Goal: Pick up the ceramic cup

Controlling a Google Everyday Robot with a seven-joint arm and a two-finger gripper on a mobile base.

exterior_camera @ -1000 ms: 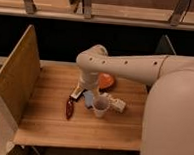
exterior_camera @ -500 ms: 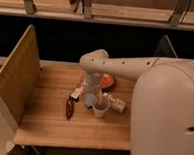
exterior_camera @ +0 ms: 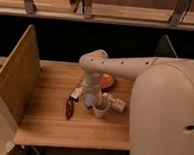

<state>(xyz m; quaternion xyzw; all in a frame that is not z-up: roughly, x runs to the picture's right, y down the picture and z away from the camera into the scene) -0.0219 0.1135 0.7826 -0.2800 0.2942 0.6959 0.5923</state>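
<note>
white ceramic cup just beneath the jaws

**Arm folded over, gripper pointing down**

The white arm reaches left from the robot's bulky body at the right of the view. It bends at a rounded elbow and drops straight down. The gripper hangs at its lower end, low over the counter.

Wooden table (dark wall behind)
</note>
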